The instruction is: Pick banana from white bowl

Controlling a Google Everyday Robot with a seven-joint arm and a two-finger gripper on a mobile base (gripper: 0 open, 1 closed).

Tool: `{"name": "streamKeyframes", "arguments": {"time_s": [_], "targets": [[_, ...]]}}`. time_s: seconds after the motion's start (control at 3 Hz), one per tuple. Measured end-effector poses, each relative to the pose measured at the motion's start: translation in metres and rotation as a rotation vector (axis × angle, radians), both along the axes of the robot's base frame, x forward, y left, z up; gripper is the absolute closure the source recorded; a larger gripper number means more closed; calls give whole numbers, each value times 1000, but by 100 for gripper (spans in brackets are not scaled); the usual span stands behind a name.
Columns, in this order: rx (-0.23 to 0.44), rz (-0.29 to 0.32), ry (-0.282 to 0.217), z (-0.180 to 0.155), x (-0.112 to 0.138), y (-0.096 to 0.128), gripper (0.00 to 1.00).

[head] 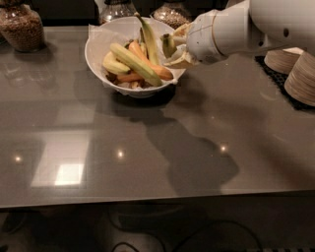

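The white bowl (98, 47), lined with white paper, stands at the back middle of the grey table. It holds a long pale-yellow banana (132, 61), a slim dark-tipped banana (149, 38), a small yellow fruit (114, 64) and orange pieces (147, 63). My gripper (173, 46) reaches in from the right at the bowl's right rim. Its fingers (180, 60) are closed around the short greenish banana (168, 45), which stands stem end up, just above the rim. The white arm (246, 24) hides the rest of the hand.
A glass jar of brown grains (20, 27) stands at the back left. Two more jars (172, 12) stand behind the bowl. Stacked beige plates (301, 78) on a black mat (275, 78) are at the right edge. The table's front edge (147, 199) runs across the bottom.
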State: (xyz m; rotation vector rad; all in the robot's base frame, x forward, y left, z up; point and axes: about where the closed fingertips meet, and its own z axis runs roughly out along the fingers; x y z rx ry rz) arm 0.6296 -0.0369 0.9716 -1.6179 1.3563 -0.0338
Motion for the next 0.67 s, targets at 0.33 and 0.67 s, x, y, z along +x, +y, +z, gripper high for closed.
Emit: {"name": "streamKeyframes", "arguments": {"time_s": [0.33,0.67], "targets": [[6,-18,-34,19,-6,-10,100],[78,2,-43,33,-20,-19,100]]}}
